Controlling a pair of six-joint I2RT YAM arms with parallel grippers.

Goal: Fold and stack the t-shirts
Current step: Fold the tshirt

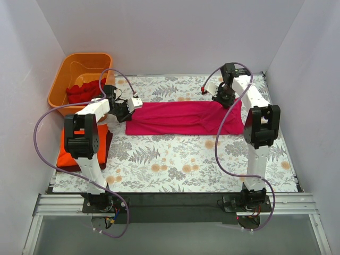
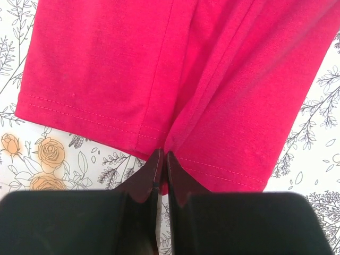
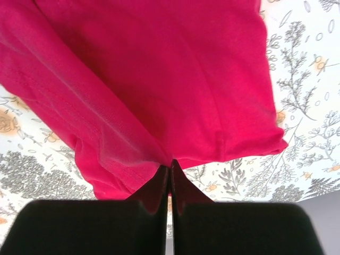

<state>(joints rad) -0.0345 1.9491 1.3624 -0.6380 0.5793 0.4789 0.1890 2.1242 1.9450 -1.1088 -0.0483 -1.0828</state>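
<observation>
As a long fold is judged to be under way, the magenta t-shirt [image 1: 180, 118] is kept stretched flat on the tabletop [image 1: 175, 164]. Its hemmed end is pinched by the clenched left fingers [image 2: 157, 169] and the far end by the clenched right fingers [image 3: 163, 178]. The folded stack [image 1: 65, 154] is half hidden beneath the left arm.
</observation>
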